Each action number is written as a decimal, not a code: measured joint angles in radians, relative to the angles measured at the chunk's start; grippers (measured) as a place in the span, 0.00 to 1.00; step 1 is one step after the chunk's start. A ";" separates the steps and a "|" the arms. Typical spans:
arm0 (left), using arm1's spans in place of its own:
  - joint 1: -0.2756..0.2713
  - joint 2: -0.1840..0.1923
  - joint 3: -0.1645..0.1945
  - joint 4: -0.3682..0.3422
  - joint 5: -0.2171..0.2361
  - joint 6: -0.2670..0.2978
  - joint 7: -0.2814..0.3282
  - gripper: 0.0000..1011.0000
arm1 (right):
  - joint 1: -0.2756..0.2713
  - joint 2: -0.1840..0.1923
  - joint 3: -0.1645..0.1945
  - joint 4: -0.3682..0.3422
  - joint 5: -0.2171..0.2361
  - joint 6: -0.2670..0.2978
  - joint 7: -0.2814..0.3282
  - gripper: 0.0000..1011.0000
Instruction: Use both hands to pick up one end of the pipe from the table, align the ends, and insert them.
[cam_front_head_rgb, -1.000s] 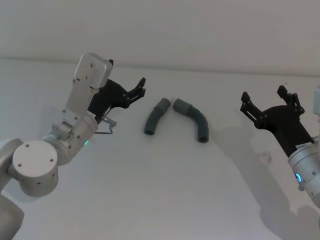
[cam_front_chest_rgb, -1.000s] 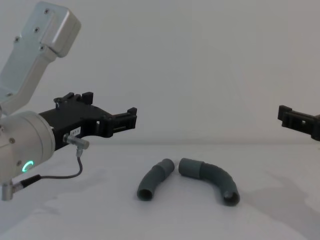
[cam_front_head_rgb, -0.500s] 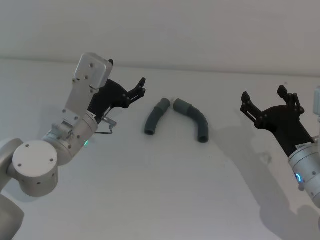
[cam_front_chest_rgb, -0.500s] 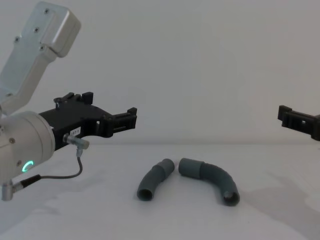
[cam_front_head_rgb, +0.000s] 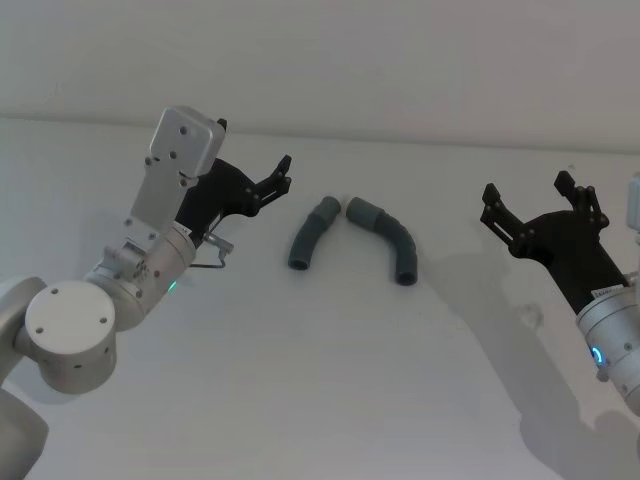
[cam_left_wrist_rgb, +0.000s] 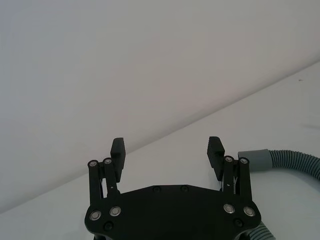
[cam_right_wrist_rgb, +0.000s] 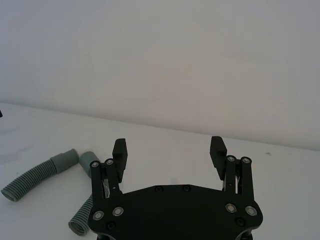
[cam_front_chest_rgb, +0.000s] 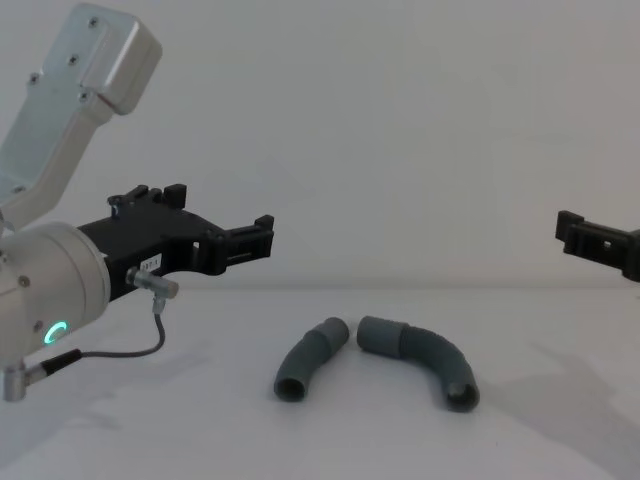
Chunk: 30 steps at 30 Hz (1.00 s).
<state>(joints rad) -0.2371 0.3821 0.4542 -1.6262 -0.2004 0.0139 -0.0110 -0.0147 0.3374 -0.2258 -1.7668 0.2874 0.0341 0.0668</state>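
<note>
Robotics lab, at the test bench: I work at a plain white table (cam_front_head_rgb: 300, 380) set against a blank white wall (cam_front_head_rgb: 400, 60). My left gripper (cam_front_head_rgb: 287, 171) and right gripper (cam_front_head_rgb: 527, 188), both spread wide, hang above it on silver machine arms, a green ring light (cam_front_chest_rgb: 55, 333) glowing on the left one. On the tabletop lie the left hose piece (cam_front_head_rgb: 306, 240) and the right hose piece (cam_front_head_rgb: 390, 236).

A short curved dark-grey ribbed left hose piece (cam_front_chest_rgb: 308, 360) and its matching right hose piece (cam_front_chest_rgb: 425, 362) lie on the plain white worktop (cam_front_chest_rgb: 180, 430) near 6 o'clock. Their smooth upper cuffs sit just beside each other but apart. The black left gripper (cam_front_chest_rgb: 225, 236), on a silver arm with a green ring, hangs above the worktop at 9 o'clock. The black right gripper (cam_front_chest_rgb: 592, 240) enters at 3 o'clock.
</note>
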 joint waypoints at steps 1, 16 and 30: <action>0.000 0.000 0.000 0.000 0.000 0.000 0.000 0.99 | 0.000 0.000 0.000 0.000 0.000 0.000 0.000 1.00; 0.000 0.000 0.000 0.000 0.000 0.000 0.000 0.99 | 0.000 0.000 0.000 0.000 0.000 0.000 0.000 1.00; 0.000 0.000 0.000 0.000 0.000 0.000 0.000 0.99 | 0.000 0.000 0.000 0.000 0.000 0.000 0.000 1.00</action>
<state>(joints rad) -0.2372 0.3821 0.4542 -1.6262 -0.2004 0.0139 -0.0110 -0.0146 0.3375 -0.2259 -1.7667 0.2873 0.0341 0.0668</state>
